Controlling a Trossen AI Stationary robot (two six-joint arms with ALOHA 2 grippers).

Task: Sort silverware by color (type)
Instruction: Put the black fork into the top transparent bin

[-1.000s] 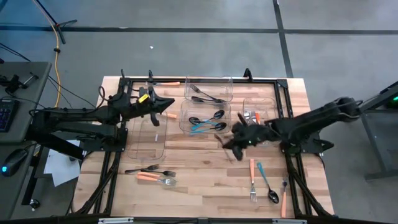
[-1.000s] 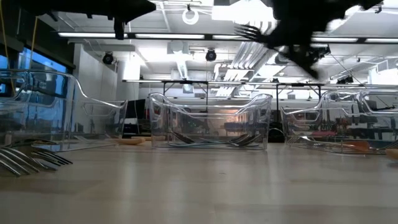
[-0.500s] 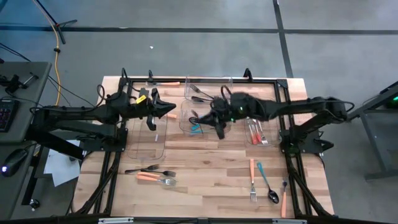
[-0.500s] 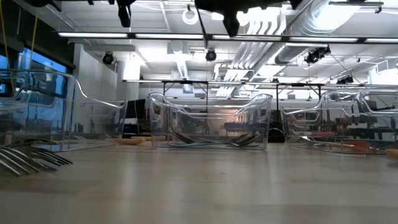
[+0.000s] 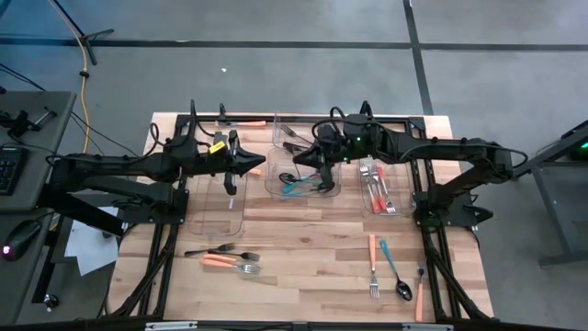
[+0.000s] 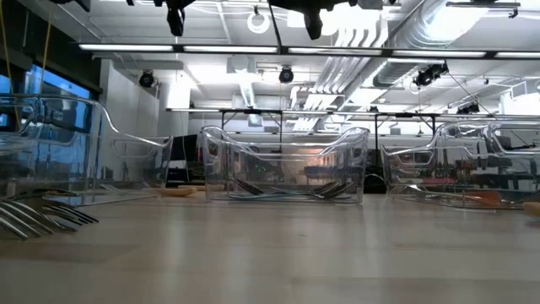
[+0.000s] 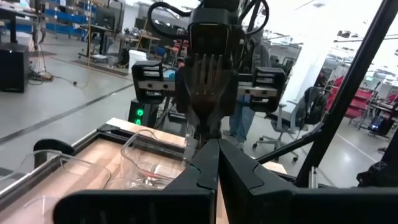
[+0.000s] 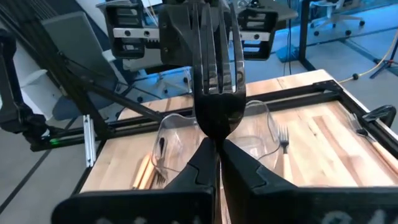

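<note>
two arms reach toward each other over the far half of the table (image 5: 303, 257). we see the left gripper (image 5: 253, 164) stretched level from the left side, its tip over the edge of a large clear bin (image 5: 218, 204). its fingers (image 7: 208, 165) are pressed together with nothing between them.

the right gripper (image 5: 308, 158) comes in from the right, elbow bent, and hangs above the middle bin (image 5: 301, 175). its fingers (image 8: 214, 162) are squeezed shut on a black fork (image 8: 216, 68), the tines rising straight above the fingertips. the two grippers face each other, close but apart.

below the right gripper, the middle bin holds black spoons (image 5: 317, 173) and a teal-handled piece (image 5: 294, 188). the bin behind it (image 5: 308, 131) holds black forks (image 5: 303, 143). the right-hand bin (image 5: 378, 179) holds orange-handled pieces (image 5: 375, 191).

loose silverware lies on the near table: on the left a black fork (image 5: 213, 250) and orange-handled forks (image 5: 230, 264); on the right an orange-handled fork (image 5: 373, 267), a teal-handled spoon (image 5: 395, 271) and another orange-handled piece (image 5: 420, 292). one orange-handled piece (image 5: 246, 122) lies at the far edge.

from table height we see fork tines (image 6: 42, 215) at the left, the clear bins (image 6: 283, 165) ahead, and the arms dark at the top.
</note>
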